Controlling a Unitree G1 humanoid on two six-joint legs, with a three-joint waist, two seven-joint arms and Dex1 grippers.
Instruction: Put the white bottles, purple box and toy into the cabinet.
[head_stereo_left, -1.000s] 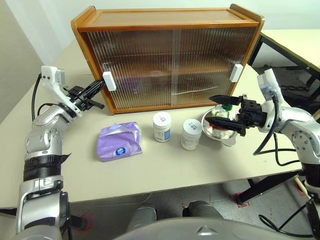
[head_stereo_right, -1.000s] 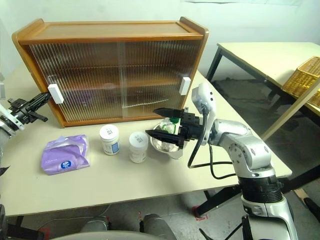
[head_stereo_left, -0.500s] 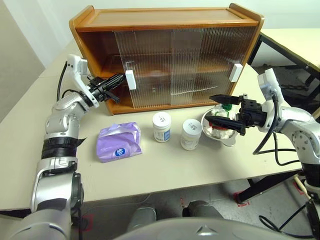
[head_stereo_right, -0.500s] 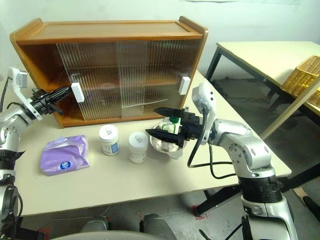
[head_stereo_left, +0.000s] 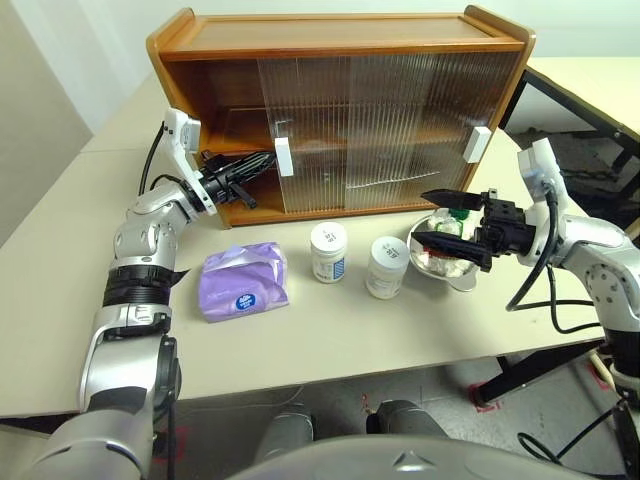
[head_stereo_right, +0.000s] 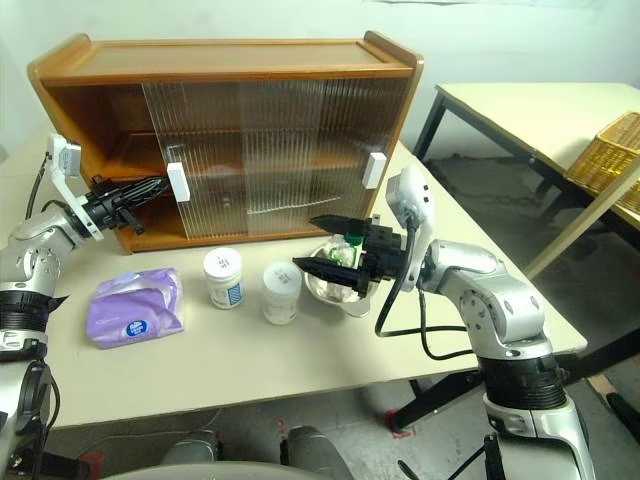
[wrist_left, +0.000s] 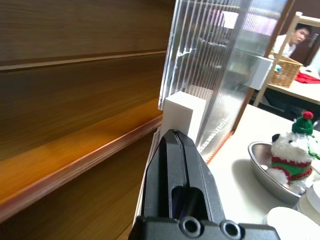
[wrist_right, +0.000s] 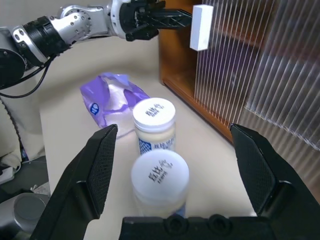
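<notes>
The cabinet (head_stereo_left: 340, 40) stands at the back of the table, its left sliding door pushed partly rightward so the left end of both shelves is bare. My left gripper (head_stereo_left: 268, 161) is shut, its tips against that door's white handle (head_stereo_left: 283, 157). Two white bottles (head_stereo_left: 328, 251) (head_stereo_left: 386, 266) stand in front of the cabinet, with the purple box (head_stereo_left: 242, 281) lying to their left. The toy (wrist_left: 292, 152) sits in a steel bowl, and my right gripper (head_stereo_left: 420, 217) hovers open just above it, pointing left.
The steel bowl (head_stereo_left: 432, 268) rests near the table's right edge. The right door with its white handle (head_stereo_left: 476, 145) covers the cabinet's right half. A second table with a wicker basket (head_stereo_right: 605, 150) stands beyond on the right. A person (wrist_left: 295, 37) sits far behind.
The left door has slid to the right, uncovering the cabinet's left end. My left gripper went right with the handle. The right arm stayed put.
</notes>
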